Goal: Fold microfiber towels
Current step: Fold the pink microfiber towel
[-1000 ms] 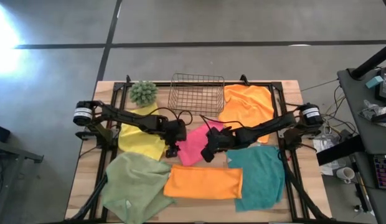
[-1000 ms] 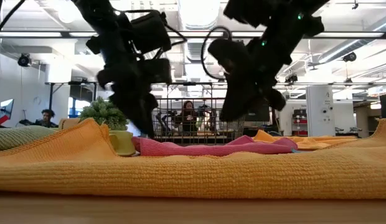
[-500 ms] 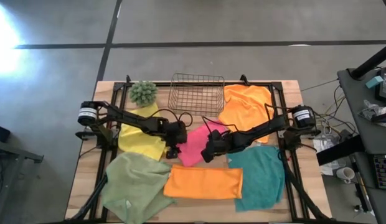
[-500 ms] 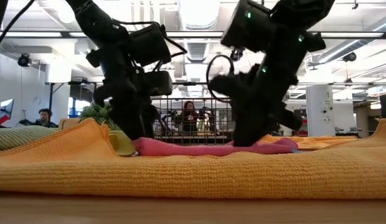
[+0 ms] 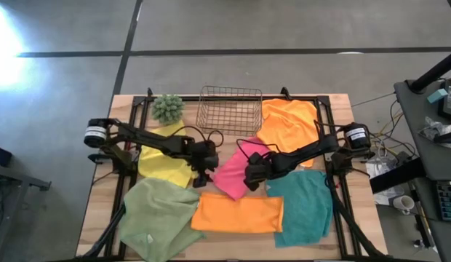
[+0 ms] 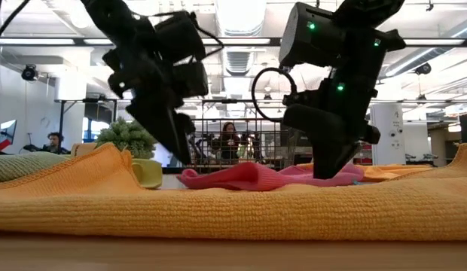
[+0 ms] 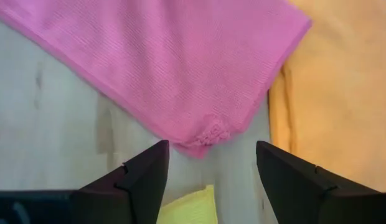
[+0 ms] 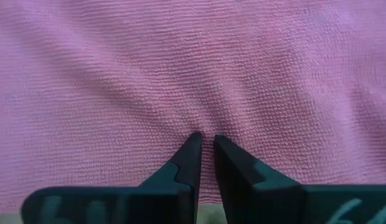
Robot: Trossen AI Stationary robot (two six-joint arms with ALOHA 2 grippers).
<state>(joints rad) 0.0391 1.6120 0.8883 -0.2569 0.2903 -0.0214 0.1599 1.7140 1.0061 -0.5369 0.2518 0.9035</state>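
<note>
The pink towel (image 5: 236, 171) lies rumpled at the table's middle, humped up in the low view (image 6: 248, 175). My right gripper (image 5: 250, 180) stands on its right near part, shut on the cloth (image 8: 205, 138). My left gripper (image 5: 204, 176) hangs open just off the towel's left near corner (image 7: 208, 134), which lies ahead of its spread fingers (image 7: 211, 160) untouched. Around it lie a folded orange towel (image 5: 236, 213), a yellow one (image 5: 164, 161), a sage green one (image 5: 156, 215), a teal one (image 5: 305, 205) and a second orange one (image 5: 287, 124). My right gripper pinches a small pucker of the pink towel's upper face (image 8: 204, 124) between its two fingertips, in the towel's right near part. The fingers come steeply from above. Fine creases run toward the tips; the towel stays on the table. One layer or several, I cannot tell.
A copper wire basket (image 5: 229, 109) and a spiky green ball plant (image 5: 167, 108) stand at the table's far edge. Black frame rails (image 5: 125, 182) run along both sides. Bare wood (image 7: 50, 124) shows between the pink and yellow towels. People sit in the room beyond (image 6: 227, 141).
My right gripper has come down onto the pink towel and tipped more steeply. The towel has slid a little toward the right and near edges, and a hump has risen in its middle. My left gripper dipped to the towel's left edge and has risen clear again.
</note>
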